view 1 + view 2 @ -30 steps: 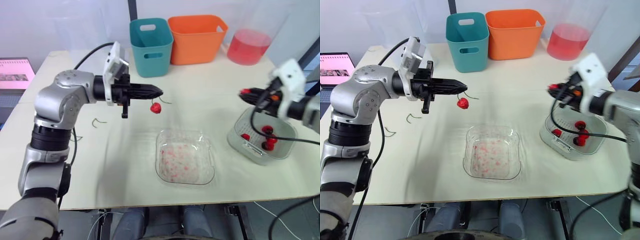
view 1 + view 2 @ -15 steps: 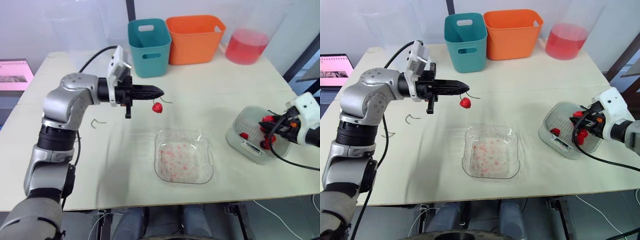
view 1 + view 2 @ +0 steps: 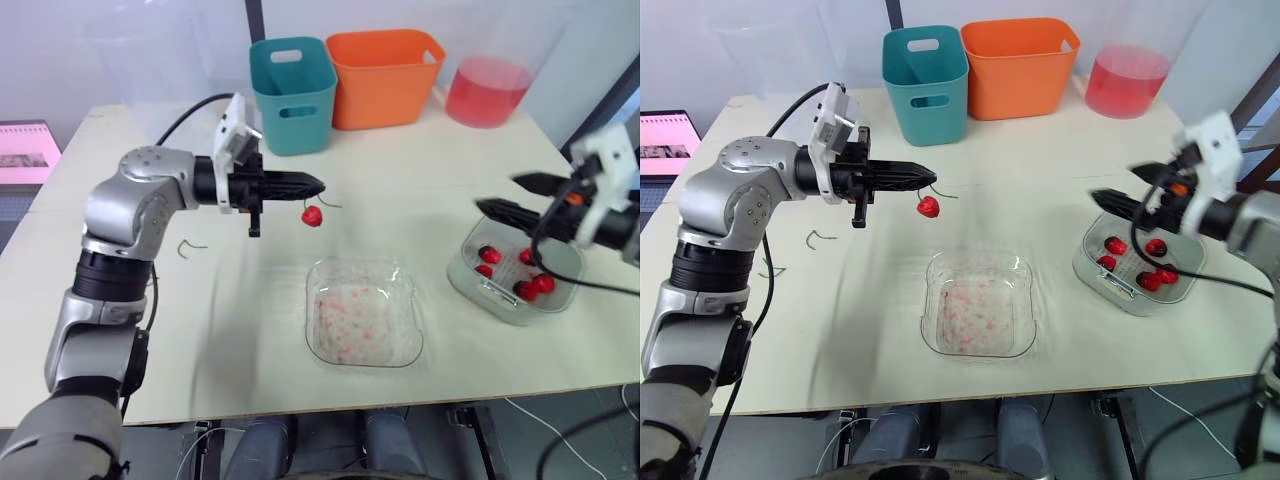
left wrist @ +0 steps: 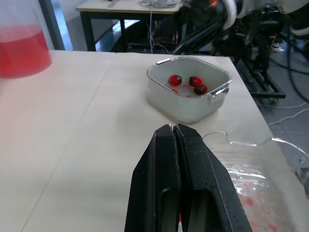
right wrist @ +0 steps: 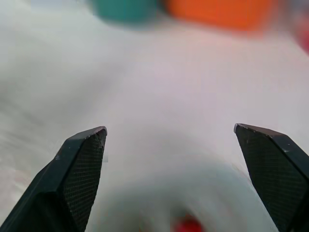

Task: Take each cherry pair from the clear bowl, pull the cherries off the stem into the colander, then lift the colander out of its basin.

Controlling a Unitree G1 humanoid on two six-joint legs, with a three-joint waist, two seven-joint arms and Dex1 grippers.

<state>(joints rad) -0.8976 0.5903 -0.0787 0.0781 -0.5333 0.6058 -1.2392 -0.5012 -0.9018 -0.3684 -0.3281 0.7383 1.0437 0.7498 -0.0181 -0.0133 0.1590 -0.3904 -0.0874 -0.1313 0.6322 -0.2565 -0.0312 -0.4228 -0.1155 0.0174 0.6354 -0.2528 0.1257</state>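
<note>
My left gripper (image 3: 318, 185) hovers over the table left of centre, shut on a thin stem with one red cherry (image 3: 312, 215) hanging below its tip. In the left wrist view its fingers (image 4: 166, 145) are pressed together. The clear bowl (image 3: 365, 325) sits at front centre and holds only red smears. At the right, the pale colander (image 3: 470, 275) sits in its basin with several cherries (image 3: 530, 288) inside. My right gripper (image 3: 503, 196) is open and empty above the colander's far-left edge. Its fingers (image 5: 82, 159) stand wide apart in the right wrist view.
A teal bin (image 3: 293, 93), an orange bin (image 3: 385, 75) and a container of red liquid (image 3: 487, 92) line the back edge. Bare stems (image 3: 192, 245) lie on the table at the left. A pink screen (image 3: 25, 150) stands beyond the left edge.
The right gripper, earlier shut on a cherry over the colander, dipped into it, then opened and rose empty. The left gripper stayed put with its hanging cherry. The camera shifted slightly.
</note>
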